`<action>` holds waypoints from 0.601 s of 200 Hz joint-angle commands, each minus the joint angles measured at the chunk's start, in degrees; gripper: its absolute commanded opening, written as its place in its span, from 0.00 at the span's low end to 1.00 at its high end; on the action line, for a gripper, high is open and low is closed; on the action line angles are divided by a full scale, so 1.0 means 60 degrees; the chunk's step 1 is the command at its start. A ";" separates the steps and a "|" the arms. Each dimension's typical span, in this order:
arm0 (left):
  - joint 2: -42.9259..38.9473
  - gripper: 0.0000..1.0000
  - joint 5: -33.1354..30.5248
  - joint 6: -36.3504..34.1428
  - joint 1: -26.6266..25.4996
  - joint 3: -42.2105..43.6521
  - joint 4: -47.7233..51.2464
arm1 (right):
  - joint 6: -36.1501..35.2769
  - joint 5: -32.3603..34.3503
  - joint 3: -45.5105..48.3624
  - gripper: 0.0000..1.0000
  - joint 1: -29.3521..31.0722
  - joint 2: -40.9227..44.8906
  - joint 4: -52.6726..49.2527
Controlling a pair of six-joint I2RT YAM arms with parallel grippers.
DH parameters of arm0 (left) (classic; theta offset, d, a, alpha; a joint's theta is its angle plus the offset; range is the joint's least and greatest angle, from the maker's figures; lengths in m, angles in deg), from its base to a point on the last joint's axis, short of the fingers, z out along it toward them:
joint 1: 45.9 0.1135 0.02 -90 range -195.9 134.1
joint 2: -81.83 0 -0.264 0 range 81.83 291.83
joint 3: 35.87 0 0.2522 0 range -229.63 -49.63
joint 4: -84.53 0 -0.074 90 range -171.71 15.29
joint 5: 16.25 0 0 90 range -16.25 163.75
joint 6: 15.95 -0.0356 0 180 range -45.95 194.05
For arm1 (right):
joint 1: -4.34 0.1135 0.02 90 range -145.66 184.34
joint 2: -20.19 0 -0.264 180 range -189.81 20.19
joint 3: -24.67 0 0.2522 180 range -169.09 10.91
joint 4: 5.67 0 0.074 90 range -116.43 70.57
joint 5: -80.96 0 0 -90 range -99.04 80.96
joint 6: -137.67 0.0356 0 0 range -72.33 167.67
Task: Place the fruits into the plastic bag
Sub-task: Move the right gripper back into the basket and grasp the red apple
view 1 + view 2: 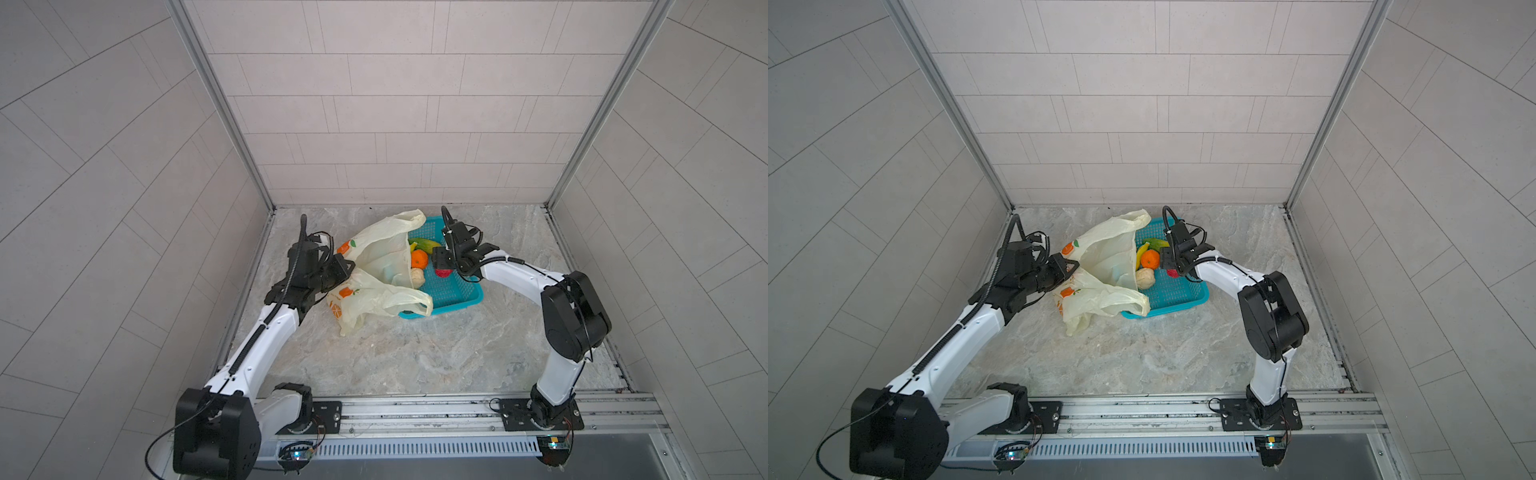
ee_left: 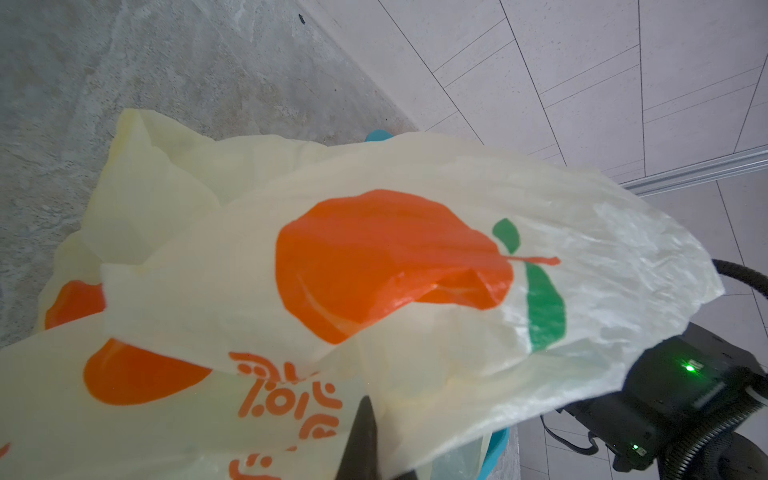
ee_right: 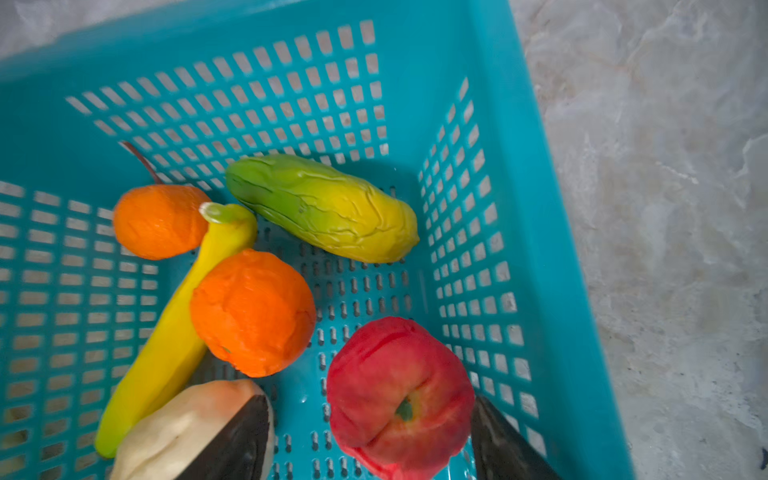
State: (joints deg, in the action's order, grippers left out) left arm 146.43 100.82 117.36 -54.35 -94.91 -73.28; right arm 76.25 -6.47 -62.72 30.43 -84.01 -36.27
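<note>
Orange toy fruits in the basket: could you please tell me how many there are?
2. One orange fruit lies against the middle of the banana; the other sits at its stem end. The bag may hide more.

Pale grey tiles cover the back wall (image 1: pixel 395 104) and both side walls (image 1: pixel 104 187), which lean outward in both top views. Slim metal posts (image 1: pixel 224 112) mark the two back corners. The floor (image 1: pixel 415 353) is grey marbled stone. A metal rail (image 1: pixel 415 409) crosses the front edge, with a slotted strip (image 1: pixel 415 449) just below. The light is soft and even.
</note>
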 commanded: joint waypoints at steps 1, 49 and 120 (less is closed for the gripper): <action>0.0014 0.00 -0.0073 -0.0216 -0.0042 0.0139 0.0054 | 0.0006 0.0086 -0.0242 0.73 -0.0026 -0.0333 -0.0532; 0.0018 0.00 -0.0058 -0.0203 -0.0059 0.0171 0.0040 | -0.0090 0.0011 -0.0713 0.71 -0.0031 -0.1114 -0.0672; 0.0043 0.00 -0.0074 -0.0231 -0.0057 0.0159 0.0036 | -0.0190 -0.0135 -0.0205 0.50 -0.0030 -0.0287 -0.0516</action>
State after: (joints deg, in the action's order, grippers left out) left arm 146.76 100.69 117.01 -54.46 -94.49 -73.24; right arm 75.51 -7.58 -66.22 30.30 -90.37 -38.07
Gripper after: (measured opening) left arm 0.056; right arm 0.600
